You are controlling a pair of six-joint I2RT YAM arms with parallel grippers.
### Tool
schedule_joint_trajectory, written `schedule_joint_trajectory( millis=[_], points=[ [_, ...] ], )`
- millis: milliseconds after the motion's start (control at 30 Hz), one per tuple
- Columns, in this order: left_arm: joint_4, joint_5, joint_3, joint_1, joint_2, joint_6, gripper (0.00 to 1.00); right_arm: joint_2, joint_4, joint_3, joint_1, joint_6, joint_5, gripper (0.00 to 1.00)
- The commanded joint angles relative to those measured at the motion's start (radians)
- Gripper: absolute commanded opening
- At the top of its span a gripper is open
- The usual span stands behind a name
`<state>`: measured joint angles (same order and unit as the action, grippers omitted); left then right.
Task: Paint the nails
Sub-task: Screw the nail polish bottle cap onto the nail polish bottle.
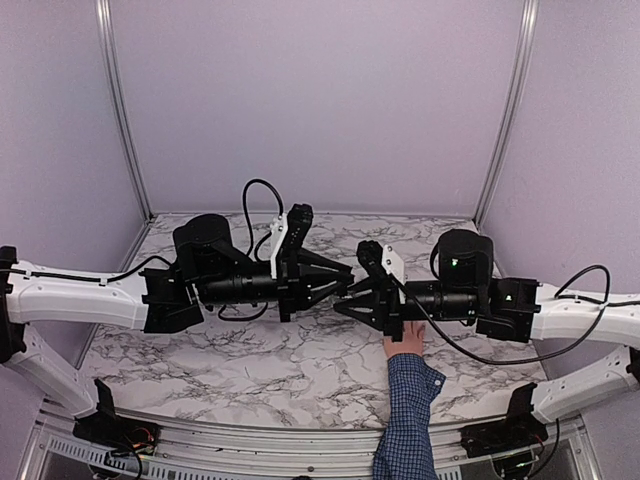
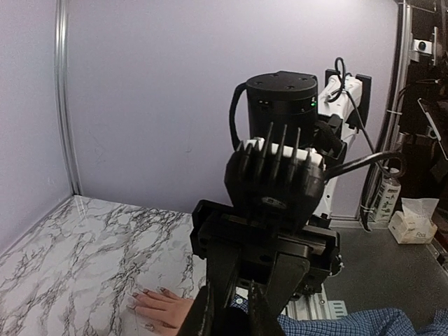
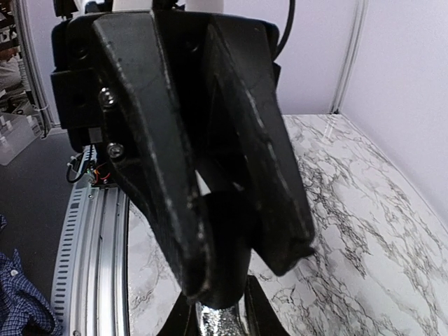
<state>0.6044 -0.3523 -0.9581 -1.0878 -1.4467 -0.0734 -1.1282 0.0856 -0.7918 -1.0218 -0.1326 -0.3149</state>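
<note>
Beneath lilac walls (image 1: 320, 100), a marbled table (image 1: 250, 365) bears 1 pale hand (image 1: 405, 344).

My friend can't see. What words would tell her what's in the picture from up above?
Two black-and-white robot arms reach in from both sides; the left fingers and right fingers come close together over a white marble-patterned table. A pale human hand in a blue checked sleeve lies on it, partly hidden under the right arm.
</note>
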Motion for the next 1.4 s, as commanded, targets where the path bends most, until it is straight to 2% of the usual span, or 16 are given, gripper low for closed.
schedule_joint_trajectory(
  millis=[0, 267, 467, 600, 767, 1000, 1167, 1267, 1367],
  points=[
    [-0.076, -0.186, 0.044, 0.011, 0.004, 0.023, 0.00, 0.057, 0.120, -0.041, -0.011, -0.081, -0.205, 0.00],
    [-0.091, -0.374, 0.041, 0.014, -0.005, 0.043, 0.00, 0.041, 0.109, -0.051, -0.009, -0.108, -0.404, 0.00],
    [-0.095, -0.430, 0.032, 0.020, -0.017, 0.037, 0.00, 0.026, 0.098, -0.062, -0.009, -0.108, -0.432, 0.00],
    [-0.094, -0.378, 0.037, 0.033, 0.006, 0.037, 0.01, 0.017, 0.086, -0.060, -0.010, -0.110, -0.395, 0.00],
    [-0.095, -0.263, 0.061, 0.060, 0.067, 0.044, 0.09, 0.015, 0.080, -0.053, -0.007, -0.113, -0.352, 0.00],
    [-0.097, -0.062, 0.101, 0.075, 0.154, 0.051, 0.47, -0.001, 0.082, -0.044, 0.001, -0.070, -0.201, 0.00],
    [-0.103, 0.059, 0.112, 0.074, 0.179, 0.045, 0.52, -0.021, 0.089, -0.043, 0.008, -0.024, -0.069, 0.00],
    [-0.103, 0.099, 0.104, 0.057, 0.168, 0.047, 0.49, -0.044, 0.088, -0.050, 0.012, 0.014, 0.040, 0.00],
    [-0.103, 0.194, 0.100, 0.007, 0.159, 0.116, 0.49, -0.073, 0.079, -0.062, 0.011, 0.045, 0.147, 0.00]
  ],
)
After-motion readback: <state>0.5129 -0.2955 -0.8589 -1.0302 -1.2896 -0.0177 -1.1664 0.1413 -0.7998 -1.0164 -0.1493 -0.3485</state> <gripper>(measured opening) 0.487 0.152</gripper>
